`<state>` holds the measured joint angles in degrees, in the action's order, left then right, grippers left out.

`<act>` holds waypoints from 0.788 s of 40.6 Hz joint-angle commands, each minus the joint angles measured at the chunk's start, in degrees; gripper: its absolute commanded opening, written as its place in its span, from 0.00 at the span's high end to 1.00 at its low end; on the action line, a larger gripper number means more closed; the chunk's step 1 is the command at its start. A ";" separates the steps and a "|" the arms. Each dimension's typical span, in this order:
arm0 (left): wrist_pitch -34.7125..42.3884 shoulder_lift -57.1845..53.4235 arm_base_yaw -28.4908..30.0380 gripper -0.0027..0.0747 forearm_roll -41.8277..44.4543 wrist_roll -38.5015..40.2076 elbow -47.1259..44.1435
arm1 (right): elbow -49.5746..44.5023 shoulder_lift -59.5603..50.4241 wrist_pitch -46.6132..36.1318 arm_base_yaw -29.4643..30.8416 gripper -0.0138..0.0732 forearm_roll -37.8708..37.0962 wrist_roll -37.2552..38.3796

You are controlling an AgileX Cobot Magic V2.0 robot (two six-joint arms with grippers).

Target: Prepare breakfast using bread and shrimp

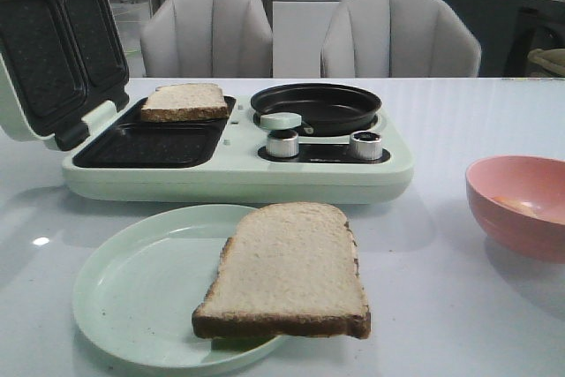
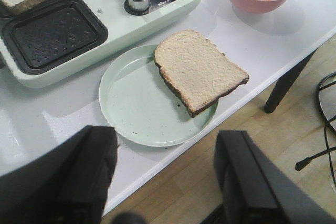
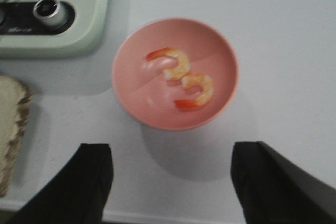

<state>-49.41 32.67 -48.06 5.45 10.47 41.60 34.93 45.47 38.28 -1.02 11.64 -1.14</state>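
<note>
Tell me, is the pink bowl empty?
No. The bowl holds two curled orange shrimp, lying touching each other at its bottom, as the right wrist view shows.

Both wrist views show only the robot's broad, flat, matte-black fingers, the left gripper (image 2: 167,177) and the right gripper (image 3: 173,182) alike unmarked.

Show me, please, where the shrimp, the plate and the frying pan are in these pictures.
shrimp (image 3: 182,78): right wrist view, where the two curled pieces meet.
plate (image 1: 132,293): front view, bare floor left of the bread.
frying pan (image 1: 331,103): front view, dark inner floor.
</note>
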 commanded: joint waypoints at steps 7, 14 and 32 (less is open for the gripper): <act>3.78 0.07 -0.46 0.38 -0.12 0.44 1.49 | 1.94 0.09 6.41 -7.68 0.18 18.52 -10.51; 3.78 0.07 -0.46 0.38 -0.12 0.44 1.49 | 1.94 1.93 6.62 -13.05 0.18 25.51 -10.52; 3.90 0.07 -0.46 0.38 -0.12 0.44 1.49 | 1.94 22.94 -2.55 -20.34 0.18 34.41 -11.34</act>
<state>-49.41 32.67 -48.06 5.45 10.47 41.60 34.93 65.61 39.12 -21.25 42.15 -11.02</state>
